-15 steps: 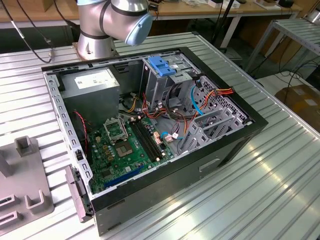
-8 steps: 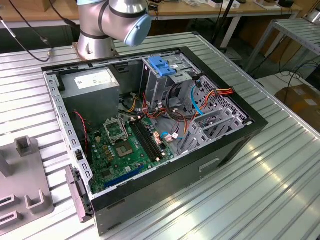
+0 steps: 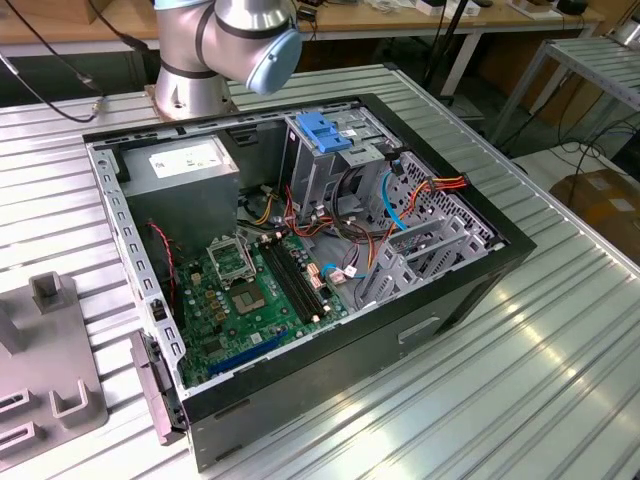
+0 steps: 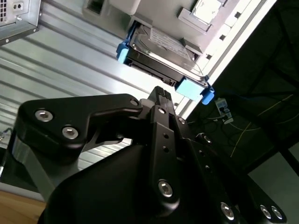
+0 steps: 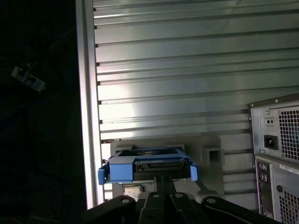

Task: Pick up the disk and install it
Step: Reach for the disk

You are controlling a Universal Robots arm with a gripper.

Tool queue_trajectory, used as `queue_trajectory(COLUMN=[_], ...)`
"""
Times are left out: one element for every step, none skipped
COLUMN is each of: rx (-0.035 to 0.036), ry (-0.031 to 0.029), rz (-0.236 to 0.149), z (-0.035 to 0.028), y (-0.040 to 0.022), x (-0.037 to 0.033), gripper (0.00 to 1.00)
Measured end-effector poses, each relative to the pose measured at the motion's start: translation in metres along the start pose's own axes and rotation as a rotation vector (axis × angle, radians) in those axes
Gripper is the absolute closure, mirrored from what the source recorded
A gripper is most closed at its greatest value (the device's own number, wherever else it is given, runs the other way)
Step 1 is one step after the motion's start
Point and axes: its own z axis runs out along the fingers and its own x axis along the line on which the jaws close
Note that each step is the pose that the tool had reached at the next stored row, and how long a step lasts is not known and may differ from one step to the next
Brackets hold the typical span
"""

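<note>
Hovering just short of the disk (image 4: 159, 46), the gripper (image 4: 161, 93) is closed, holding nothing; it's parked on a grey fixture (image 5: 201, 140) at the edge of the ribbed table (image 5: 187, 70); grey metal, blue carrier frame; looks rigid, dense, knock-sensitive, so I'd grip the stiff long sides.

A robotics lab: arm (image 3: 215, 40) mounted on ribbed metal table (image 3: 560, 340) beside opened computer case (image 3: 400, 340)

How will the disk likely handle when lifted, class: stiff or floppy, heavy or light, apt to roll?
Probably stiff: the disk is a flat metal-cased block. Likely heavy for its size, since it looks mostly metal. Unlikely to roll, since it is flat and rectangular.
</note>
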Motion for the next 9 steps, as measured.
queue_trajectory(rx=[0.0005,0.0011,0.0019,0.0023,0.0027,0.003,0.0031,0.0031,0.0031], ry=[0.007,0.0138,0.0237,0.0294,0.0344,0.0383,0.0386,0.0389,0.0389], rz=[0.0,0.001,0.001,0.001,0.002,0.002,0.002,0.002,0.002], z=[0.0002,0.0004,0.0006,0.0008,0.001,0.0013,0.0014,0.0014,0.0014], y=[-0.0003,-0.0005,-0.0008,-0.001,-0.0012,-0.0015,-0.0017,-0.0019,-0.002], x=[0.0033,0.0061,0.0099,0.0124,0.0147,0.0188,0.0207,0.0235,0.0246], gripper=[0.9,0.9,0.9,0.9,0.9,0.9,0.9,0.9,0.9])
